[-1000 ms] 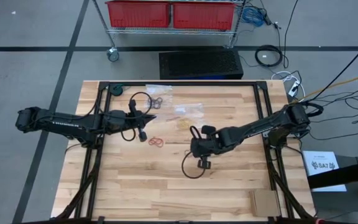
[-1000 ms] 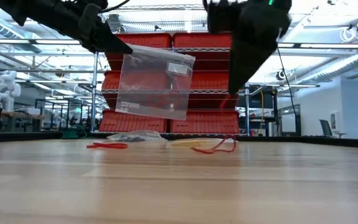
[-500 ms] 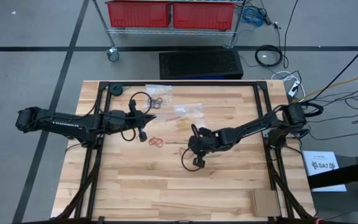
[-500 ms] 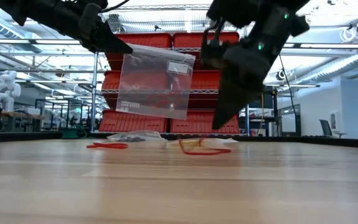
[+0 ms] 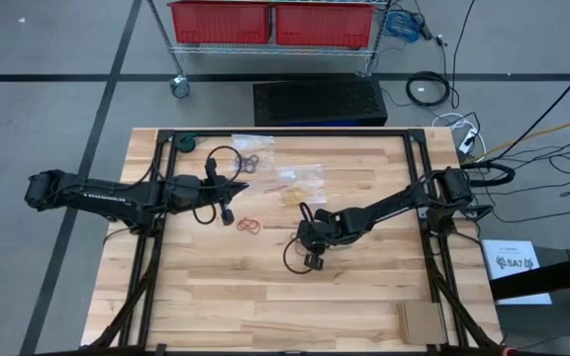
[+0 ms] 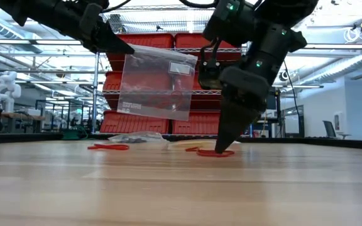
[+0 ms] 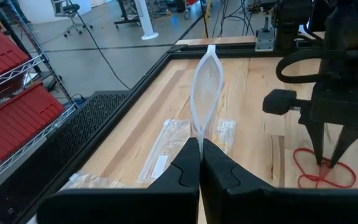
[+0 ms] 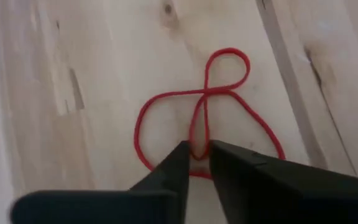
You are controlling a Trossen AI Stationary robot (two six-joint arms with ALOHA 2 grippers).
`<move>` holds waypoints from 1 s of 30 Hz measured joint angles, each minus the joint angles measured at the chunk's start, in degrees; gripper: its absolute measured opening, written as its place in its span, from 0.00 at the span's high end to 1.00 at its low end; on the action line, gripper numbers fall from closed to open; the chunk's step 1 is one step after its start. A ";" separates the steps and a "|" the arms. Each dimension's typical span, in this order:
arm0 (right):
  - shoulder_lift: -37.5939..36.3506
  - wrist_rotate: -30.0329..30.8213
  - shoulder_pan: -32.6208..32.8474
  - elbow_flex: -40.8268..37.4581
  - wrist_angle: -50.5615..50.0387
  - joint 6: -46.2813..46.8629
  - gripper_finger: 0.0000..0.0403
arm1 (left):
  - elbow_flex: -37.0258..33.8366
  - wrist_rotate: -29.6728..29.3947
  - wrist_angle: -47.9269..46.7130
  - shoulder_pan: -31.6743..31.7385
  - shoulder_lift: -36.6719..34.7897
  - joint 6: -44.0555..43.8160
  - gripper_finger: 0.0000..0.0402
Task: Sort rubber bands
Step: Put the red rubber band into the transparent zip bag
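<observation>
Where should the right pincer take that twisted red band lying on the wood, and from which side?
Probably straight down from above, at the crossing of the red rubber band. It lies flat on the table in a figure-eight, and two strands meet there. The right pincer is already straddling that spot, slightly open.

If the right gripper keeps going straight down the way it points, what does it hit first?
The right gripper points down at the twisted red rubber band on the wooden table; its slightly parted fingertips already straddle a strand, so band first, then wood.
</observation>
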 joint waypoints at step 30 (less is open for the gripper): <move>6.65 5.97 -0.31 7.86 -7.26 12.68 0.25 | 0.00 0.02 -0.24 0.00 0.00 -0.04 1.00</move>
